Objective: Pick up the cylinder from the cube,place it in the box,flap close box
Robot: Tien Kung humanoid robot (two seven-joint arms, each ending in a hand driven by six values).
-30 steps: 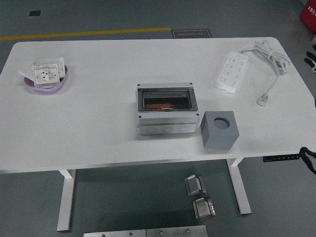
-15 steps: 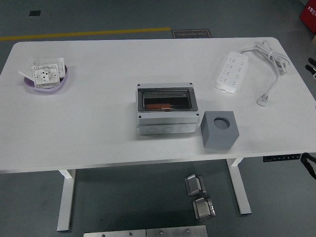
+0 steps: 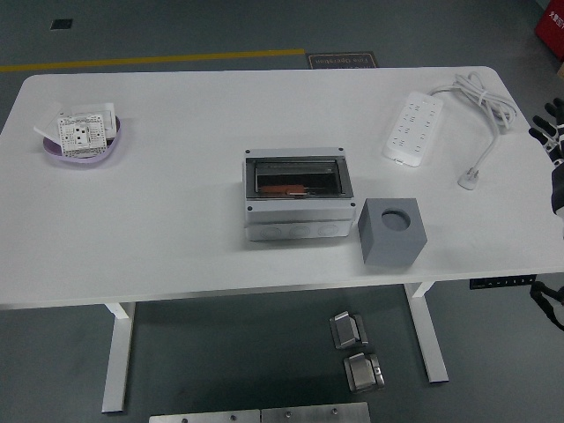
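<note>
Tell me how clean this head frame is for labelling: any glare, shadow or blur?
Head view: even, soft light and sharp focus; the white table is bright but keeps its edges; the grey cube casts almost no shadow; the box has a dark interior, dimming its contents; the right hand is cropped at the edge.

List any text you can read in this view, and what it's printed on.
None is readable.
Dark floor mat beyond the white table: a line of lettering, upside down and too blurred to read.
White power strip, grey lidded box, grey cube: no print visible.
</note>
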